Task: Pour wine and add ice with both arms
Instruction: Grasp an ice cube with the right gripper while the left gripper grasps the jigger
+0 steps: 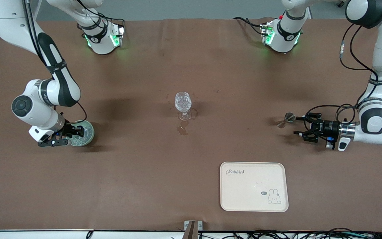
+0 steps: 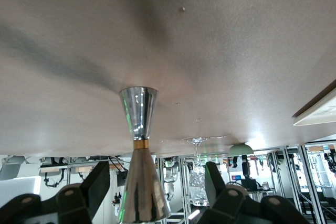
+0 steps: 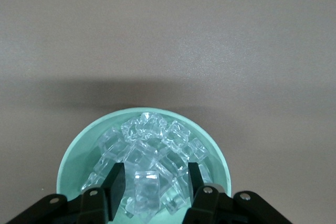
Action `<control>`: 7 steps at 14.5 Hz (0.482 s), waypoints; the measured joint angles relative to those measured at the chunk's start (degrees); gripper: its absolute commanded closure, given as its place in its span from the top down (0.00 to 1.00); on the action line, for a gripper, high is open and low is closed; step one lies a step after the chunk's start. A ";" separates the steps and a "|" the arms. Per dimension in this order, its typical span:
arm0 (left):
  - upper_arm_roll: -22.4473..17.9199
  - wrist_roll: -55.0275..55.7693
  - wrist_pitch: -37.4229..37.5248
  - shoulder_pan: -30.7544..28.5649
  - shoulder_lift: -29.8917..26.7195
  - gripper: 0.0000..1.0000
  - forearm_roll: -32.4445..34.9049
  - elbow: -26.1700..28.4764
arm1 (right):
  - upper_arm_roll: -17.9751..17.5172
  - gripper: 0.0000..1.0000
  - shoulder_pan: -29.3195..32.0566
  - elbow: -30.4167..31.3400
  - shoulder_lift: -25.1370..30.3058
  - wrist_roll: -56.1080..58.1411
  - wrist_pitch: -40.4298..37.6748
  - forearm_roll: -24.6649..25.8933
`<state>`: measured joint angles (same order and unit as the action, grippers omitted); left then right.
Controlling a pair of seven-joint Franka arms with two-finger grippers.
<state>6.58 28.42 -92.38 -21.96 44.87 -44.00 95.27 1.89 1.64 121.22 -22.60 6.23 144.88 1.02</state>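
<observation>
A clear stemmed wine glass [image 1: 182,102] stands mid-table with glittering clear chunks in it. No wine shows in any view. The ice [image 3: 152,145] is piled in a mint-green bowl [image 1: 91,133] toward the right arm's end. My right gripper [image 1: 77,132] reaches down into the bowl [image 3: 73,166], closing, its fingers [image 3: 116,182] either side of one cube with gaps. A steel hourglass jigger [image 1: 287,119] stands toward the left arm's end. My left gripper [image 1: 296,125] lies level beside it, open. In the left wrist view the jigger [image 2: 137,114] sits between the fingers [image 2: 100,184], untouched.
A cream tray [image 1: 254,202] with a rabbit print lies nearer the front camera, between the glass and the left arm's end. A wet stain [image 1: 182,129] marks the brown cloth just in front of the glass foot.
</observation>
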 measured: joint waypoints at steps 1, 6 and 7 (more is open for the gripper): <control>0.01 0.00 -0.32 0.25 0.62 0.81 -0.16 0.02 | 0.00 0.51 0.00 0.00 -0.23 0.00 0.14 0.00; 0.38 0.00 -0.74 0.49 2.95 0.80 -0.39 0.02 | 0.01 0.45 0.01 0.00 -0.49 0.00 0.39 0.00; 0.49 0.00 -0.74 0.61 3.08 0.79 -0.39 0.02 | 0.01 0.45 0.01 0.00 -0.49 0.00 0.41 0.00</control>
<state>7.07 28.41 -93.12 -21.35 47.94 -44.40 95.29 1.91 1.65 121.22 -23.09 6.23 145.29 1.02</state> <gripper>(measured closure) 0.194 0.524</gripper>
